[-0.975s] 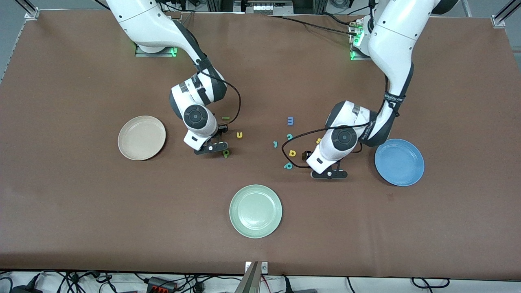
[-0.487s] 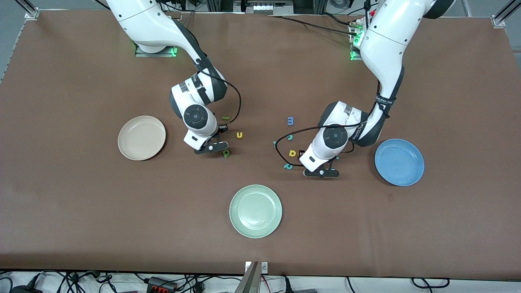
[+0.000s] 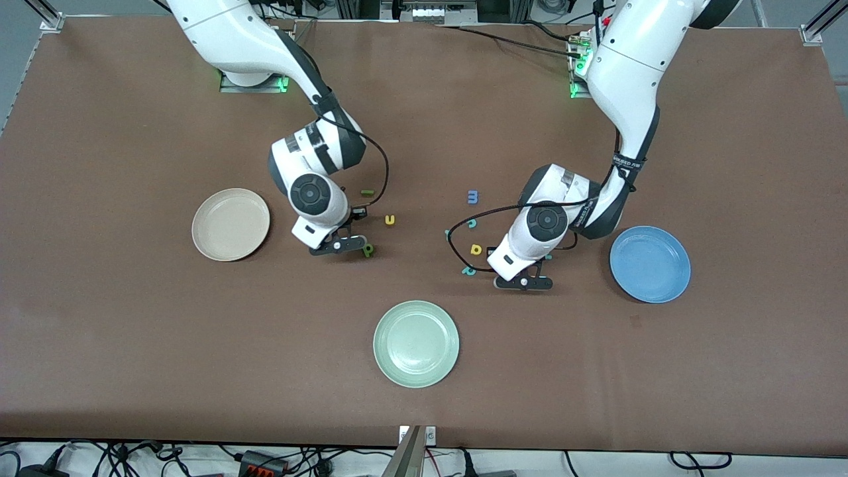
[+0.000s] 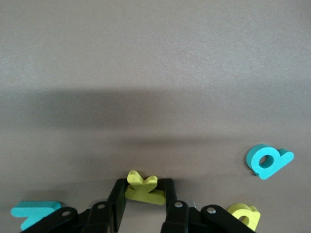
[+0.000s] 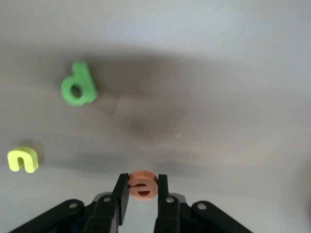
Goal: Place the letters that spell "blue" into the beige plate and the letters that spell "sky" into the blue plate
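Two pickups are underway: I am clamping my left gripper (image 4: 145, 204) on the yellow k (image 4: 141, 187) among the scattered letters and my right gripper (image 5: 141, 196) on the orange e (image 5: 142, 184), needing next the blue plate (image 3: 650, 264) and the beige plate (image 3: 230, 224).

Beige plate (image 3: 230, 224), blue plate (image 3: 650, 264), pale green plate (image 3: 416, 343) — orange e (image 5: 143, 184), yellow k (image 4: 143, 188), brown table (image 3: 132, 331)
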`<state>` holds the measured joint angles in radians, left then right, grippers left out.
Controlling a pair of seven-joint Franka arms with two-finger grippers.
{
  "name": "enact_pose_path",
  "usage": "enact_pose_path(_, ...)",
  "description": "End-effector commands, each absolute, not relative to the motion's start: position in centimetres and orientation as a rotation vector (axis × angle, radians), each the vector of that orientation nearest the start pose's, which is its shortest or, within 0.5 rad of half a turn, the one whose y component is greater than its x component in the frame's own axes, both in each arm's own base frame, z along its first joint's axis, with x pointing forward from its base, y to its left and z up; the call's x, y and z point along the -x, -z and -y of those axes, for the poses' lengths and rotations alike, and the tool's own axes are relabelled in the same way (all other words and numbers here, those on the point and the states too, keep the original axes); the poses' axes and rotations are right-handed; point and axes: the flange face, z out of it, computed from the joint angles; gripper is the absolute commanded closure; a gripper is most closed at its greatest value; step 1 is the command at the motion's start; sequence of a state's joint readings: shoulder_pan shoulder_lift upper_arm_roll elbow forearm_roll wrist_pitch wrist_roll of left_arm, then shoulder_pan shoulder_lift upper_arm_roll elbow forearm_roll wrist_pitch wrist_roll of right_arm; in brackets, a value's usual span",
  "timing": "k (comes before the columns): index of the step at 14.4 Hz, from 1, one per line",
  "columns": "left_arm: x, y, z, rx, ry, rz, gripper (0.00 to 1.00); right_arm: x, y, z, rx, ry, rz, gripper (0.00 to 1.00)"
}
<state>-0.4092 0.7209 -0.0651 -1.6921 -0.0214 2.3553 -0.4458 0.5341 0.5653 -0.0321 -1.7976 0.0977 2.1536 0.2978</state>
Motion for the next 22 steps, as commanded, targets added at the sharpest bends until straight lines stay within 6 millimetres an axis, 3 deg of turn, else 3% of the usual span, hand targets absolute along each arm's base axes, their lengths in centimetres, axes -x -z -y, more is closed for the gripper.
enact_pose_path(1,-60.4,-19.2,29.0,3.129,-0.155,0.009,0.85,-58.6,-25.2,-22.0,3.114,-0.359,0.100,0.95)
enact_pose_path(3,-61.0,-21.3,27.5,3.110,-0.162,0.033,0.85,-59.7,-25.2,-17.5,3.114,-0.379,-0.001,0.95)
enact_pose_path(6,-63.0,-24.6,21.6,3.062,-0.278,-0.023,0.85,-59.1,-22.9,-11.4,3.125,-0.459,-0.134,0.95)
enact_pose_path(7,-63.6,-25.4,19.8,3.050,-0.333,-0.038,0.85,-59.0,-22.6,-10.5,3.129,-0.471,-0.153,0.95)
enact_pose_path(10,-64.5,-24.9,13.5,2.908,-0.391,-0.057,0.85,-57.5,-20.1,-7.6,3.155,-0.513,-0.130,0.95)
enact_pose_path(11,-64.6,-24.5,12.4,2.896,-0.400,-0.046,0.85,-57.3,-19.3,-6.6,3.156,-0.515,-0.140,0.95)
enact_pose_path(12,-65.0,-24.2,9.7,2.898,-0.413,0.010,0.85,-57.1,-18.7,-5.9,3.153,-0.520,-0.141,0.93)
enact_pose_path(13,-65.3,-24.0,7.1,2.907,-0.427,0.035,0.85,-57.1,-18.6,-5.6,3.151,-0.522,-0.138,0.75)
enact_pose_path(14,-65.4,-23.4,5.4,2.918,-0.451,-0.028,0.85,-57.2,-18.8,-5.3,3.149,-0.527,-0.155,0.22)
enact_pose_path(15,-65.2,-21.9,4.0,2.925,-0.483,-0.100,0.84,-57.2,-19.4,-5.4,3.149,-0.518,-0.160,0.00)
enact_pose_path(16,-65.3,-21.3,2.8,2.934,-0.482,-0.122,0.81,-57.2,-20.8,-5.7,3.144,-0.530,-0.164,0.00)
enact_pose_path(17,-65.4,-21.2,1.9,2.938,-0.483,-0.108,0.66,-57.2,-22.0,-6.3,3.140,-0.538,-0.164,0.00)
enact_pose_path(18,-65.4,-21.2,2.2,2.941,-0.482,-0.110,0.09,-57.1,-23.3,-7.4,3.137,-0.528,-0.180,0.00)
enact_pose_path(19,-65.3,-21.3,2.9,2.940,-0.484,-0.105,0.00,-57.0,-23.9,-8.9,3.143,-0.511,-0.209,0.00)
enact_pose_path(21,-65.3,-21.7,4.3,2.951,-0.483,-0.127,0.00,-56.4,-24.3,-12.3,3.152,-0.499,-0.176,0.00)
enact_pose_path(22,-65.1,-21.9,6.1,2.965,-0.483,-0.157,0.00,-56.0,-24.5,-13.8,3.154,-0.499,-0.094,0.00)
